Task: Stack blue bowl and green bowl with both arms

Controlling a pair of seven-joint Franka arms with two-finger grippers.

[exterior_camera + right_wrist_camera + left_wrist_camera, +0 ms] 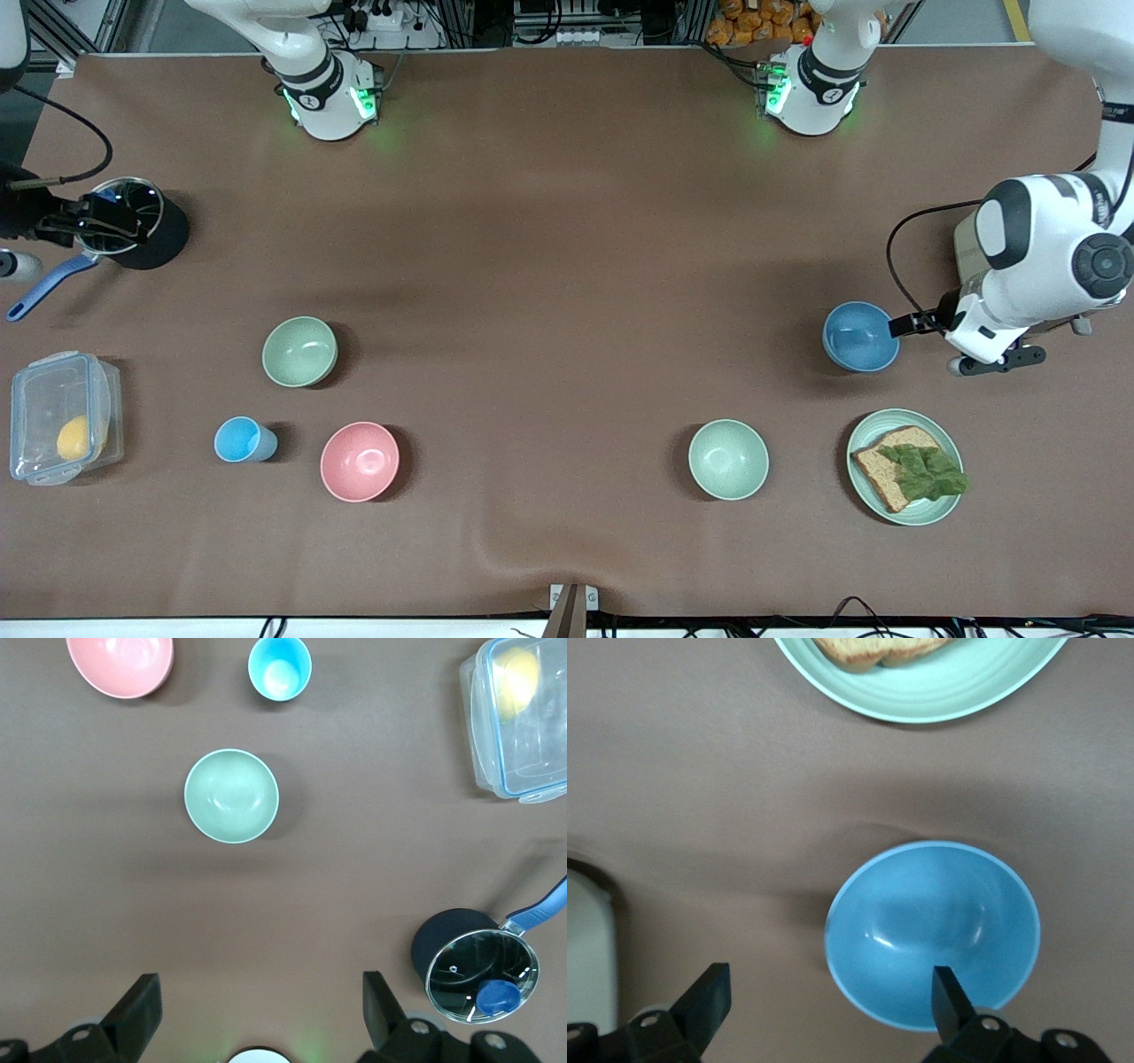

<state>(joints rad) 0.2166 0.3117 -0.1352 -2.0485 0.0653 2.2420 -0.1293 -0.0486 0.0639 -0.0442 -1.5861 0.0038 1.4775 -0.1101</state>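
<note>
The blue bowl (858, 337) sits upright toward the left arm's end of the table and also shows in the left wrist view (932, 935). My left gripper (914, 325) (828, 1003) is open just beside the bowl. One finger (950, 992) is over its rim and the other (709, 994) is over bare table. The sage-green bowl (299, 352) (231, 796) sits upright toward the right arm's end. My right gripper (106, 226) (257, 1014) is open and empty, high over the table, well apart from the green bowl.
A paler mint bowl (728, 459) and a pale green plate with bread and lettuce (946, 443) lie nearer the camera than the blue bowl. A pink bowl (360, 461), a light-blue cup (241, 439), a clear lidded box (62, 430) and a black pot (164, 235) are at the right arm's end.
</note>
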